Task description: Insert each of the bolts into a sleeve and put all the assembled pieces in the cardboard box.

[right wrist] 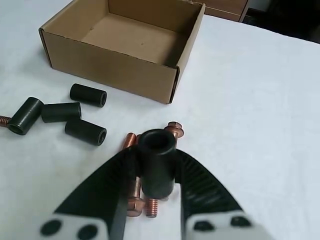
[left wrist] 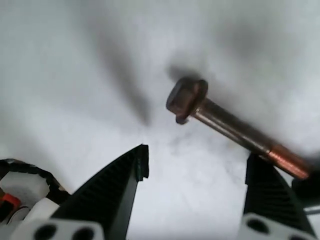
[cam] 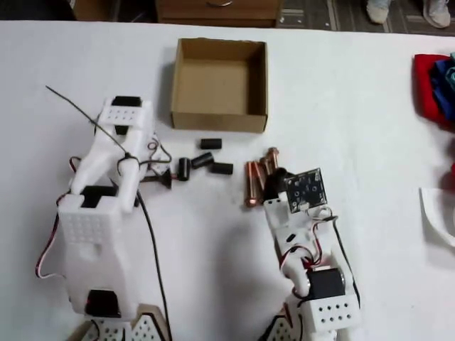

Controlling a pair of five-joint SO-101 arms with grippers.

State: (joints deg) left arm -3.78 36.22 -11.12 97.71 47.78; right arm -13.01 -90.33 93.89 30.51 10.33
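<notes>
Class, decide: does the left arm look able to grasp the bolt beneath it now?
Probably yes: the left gripper is open above the bolt, which lies uncovered on the table, though its threaded end sits near one finger.

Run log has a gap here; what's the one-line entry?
left gripper: open over bolt | right gripper: shut on sleeve | cardboard box: empty | spare bolts: on table

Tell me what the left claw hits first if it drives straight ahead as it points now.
Most likely the copper bolt, lying on the table just ahead of the open left claw, across its gap. Depth is unclear, so the downward-tilted claw might touch the table first.
</notes>
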